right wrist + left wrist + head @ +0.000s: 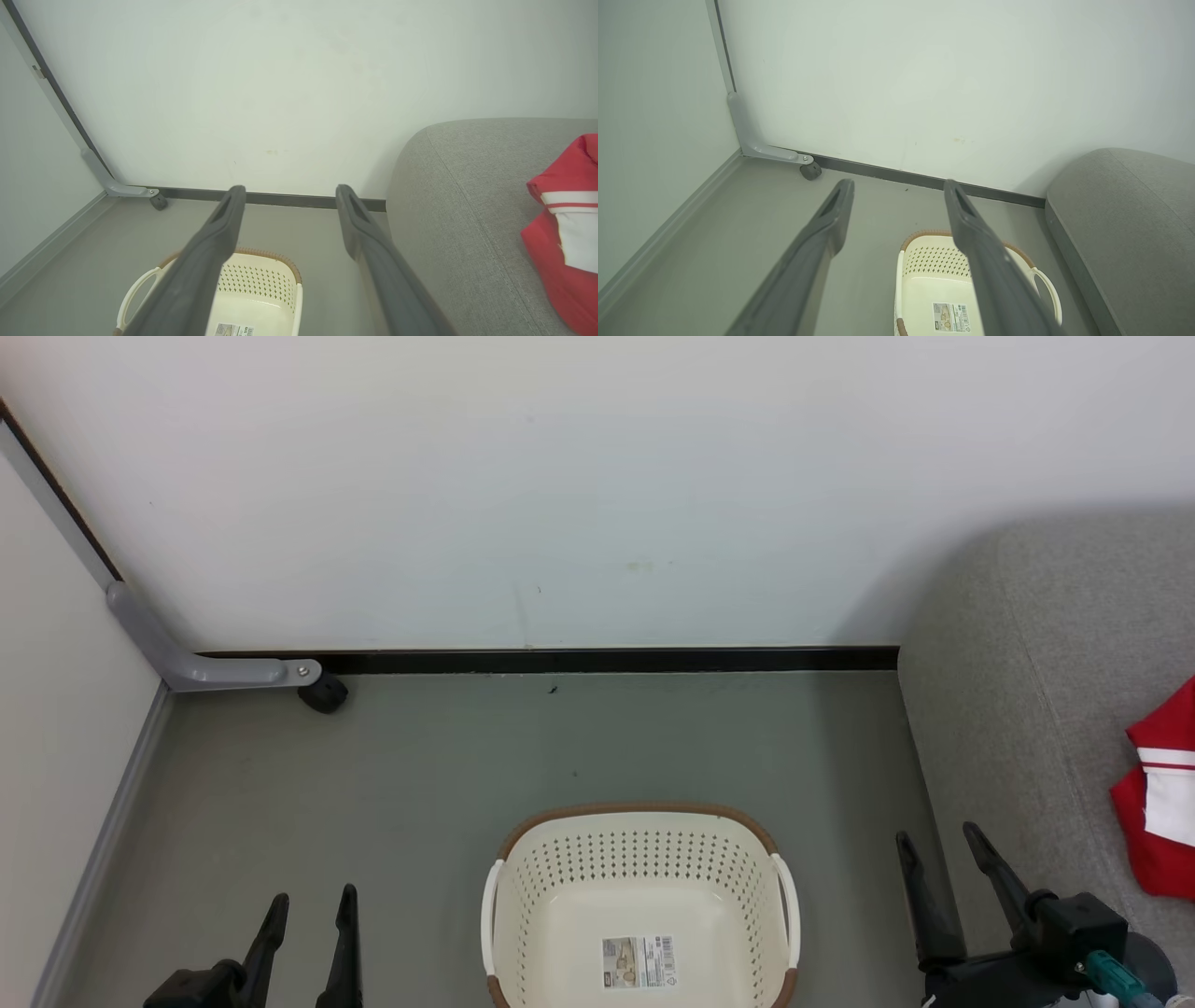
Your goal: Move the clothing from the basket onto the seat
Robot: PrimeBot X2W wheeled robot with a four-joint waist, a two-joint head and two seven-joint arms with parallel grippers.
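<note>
The cream-white basket (560, 877) with a brown rim stands on the floor at bottom centre, holding nothing but its label sticker; it also shows as the basket (924, 261) and basket (261, 289). Red clothing (1162, 793) with white panels lies on the grey seat (1046, 691) at the right edge; the clothing (560, 224) rests on the seat (458, 196), and the seat (1120, 224) rises right of the basket. My left gripper (313, 903) hangs open left of the basket. My right gripper (938, 838) is open between the basket and the seat's edge. Both hold nothing.
A white wall with a dark baseboard (607, 660) closes the back. A grey bracket with a black caster (322, 693) sits in the left corner beside a side panel. Grey floor (420, 784) lies between the wall and the basket.
</note>
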